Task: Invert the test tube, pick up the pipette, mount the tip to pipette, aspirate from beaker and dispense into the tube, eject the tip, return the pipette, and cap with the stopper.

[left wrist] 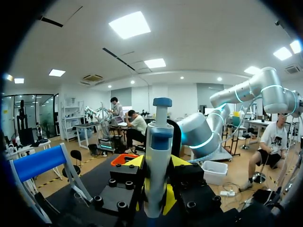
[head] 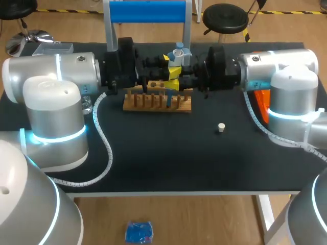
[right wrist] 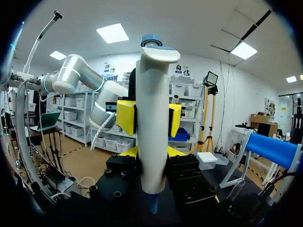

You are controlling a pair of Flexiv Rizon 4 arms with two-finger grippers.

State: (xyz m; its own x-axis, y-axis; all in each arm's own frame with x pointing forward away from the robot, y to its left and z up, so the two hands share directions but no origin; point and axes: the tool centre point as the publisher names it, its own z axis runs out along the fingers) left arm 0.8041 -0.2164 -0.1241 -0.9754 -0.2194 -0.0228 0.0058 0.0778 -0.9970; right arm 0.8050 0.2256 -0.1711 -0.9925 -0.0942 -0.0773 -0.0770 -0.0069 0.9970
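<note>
The white pipette (head: 177, 53) with a blue top is upright above the wooden rack (head: 157, 103), at the middle back of the table. My left gripper (head: 165, 60) and right gripper (head: 176, 74) meet there from opposite sides, both shut on it. In the left wrist view the pipette (left wrist: 157, 151) rises between my left gripper's (left wrist: 156, 191) yellow tips. In the right wrist view the pipette (right wrist: 152, 118) is clamped in my right gripper (right wrist: 152, 158), and the left gripper's yellow fingers (right wrist: 125, 116) press its sides further along. A small pale stopper (head: 221, 127) lies right of the rack.
The pipette's blue lower tip shows against the rack's pegs. A blue-topped stand (head: 148, 11) rises at the back. An orange object (head: 261, 104) lies behind my right arm. A glass vessel (head: 87, 105) shows beside my left arm.
</note>
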